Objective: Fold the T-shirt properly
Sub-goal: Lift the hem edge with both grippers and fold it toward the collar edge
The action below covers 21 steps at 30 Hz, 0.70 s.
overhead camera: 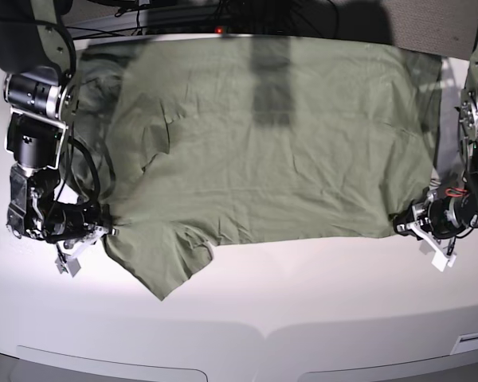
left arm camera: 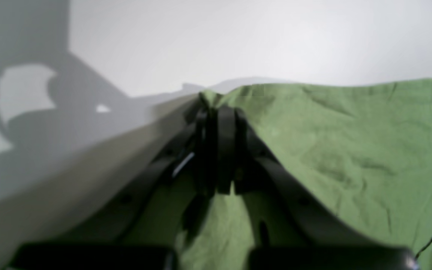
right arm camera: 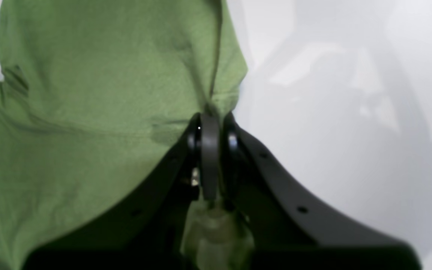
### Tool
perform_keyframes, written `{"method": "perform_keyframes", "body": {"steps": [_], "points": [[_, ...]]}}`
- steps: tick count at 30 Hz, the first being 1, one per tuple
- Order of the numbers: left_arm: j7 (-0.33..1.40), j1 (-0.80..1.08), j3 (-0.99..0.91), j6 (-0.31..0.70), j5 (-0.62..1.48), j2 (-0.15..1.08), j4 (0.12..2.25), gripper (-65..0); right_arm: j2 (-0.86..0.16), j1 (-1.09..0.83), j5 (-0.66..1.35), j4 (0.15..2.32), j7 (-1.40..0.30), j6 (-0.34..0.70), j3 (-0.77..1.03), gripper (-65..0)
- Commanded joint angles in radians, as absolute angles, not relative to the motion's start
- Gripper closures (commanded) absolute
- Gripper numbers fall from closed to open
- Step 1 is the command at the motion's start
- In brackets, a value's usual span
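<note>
- Left wrist view, nearest the lens: the left gripper fills the lower centre of the frame, black and blurred. Its fingers are pressed together on a corner of the T-shirt, green cloth bunched at the tips.
- Same view: the T-shirt spreads over the right half of the frame, wrinkled; the white table takes the upper part, with arm shadows at the left.
- Right wrist view: the right gripper sits at centre, fingers drawn narrow, pinching a fold of the T-shirt at its edge. Cloth rises from the tips toward the upper left of the frame; some green shows between the finger bases at bottom centre.
- Base view: the T-shirt lies spread and mostly flat across the upper middle of the table, reaching almost to the top edge of the frame. One sleeve points toward the lower left.
- Base view: the right gripper touches the cloth at the left-hand edge, beside that sleeve; the left gripper touches the lower right corner of the cloth.
- Dark shadow patch on the cloth at upper centre.
</note>
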<state>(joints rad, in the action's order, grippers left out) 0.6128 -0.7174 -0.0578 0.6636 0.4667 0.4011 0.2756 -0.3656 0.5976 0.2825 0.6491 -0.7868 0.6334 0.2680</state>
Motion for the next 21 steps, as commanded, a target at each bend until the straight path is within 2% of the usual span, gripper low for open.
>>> {"method": "perform_keyframes", "body": {"steps": [1, 12, 21], "points": [[0.596, -0.751, -0.058, 0.647, 0.471, 0.415, 0.3, 0.0, -0.382, 0.636, 0.289, 0.67, -0.772, 0.638, 0.268, 0.0], [0.66, -0.75, -0.058, 0.636, 0.474, 0.416, 0.462, 0.0, -0.398, 0.631, 0.292, 0.741, -0.771, 0.654, 0.268, 0.0], [0.762, -0.745, -0.058, 0.636, 0.487, 0.416, 0.548, 0.0, -0.398, 0.561, 0.379, 0.96, -0.859, 0.698, 0.268, 0.0]]}}
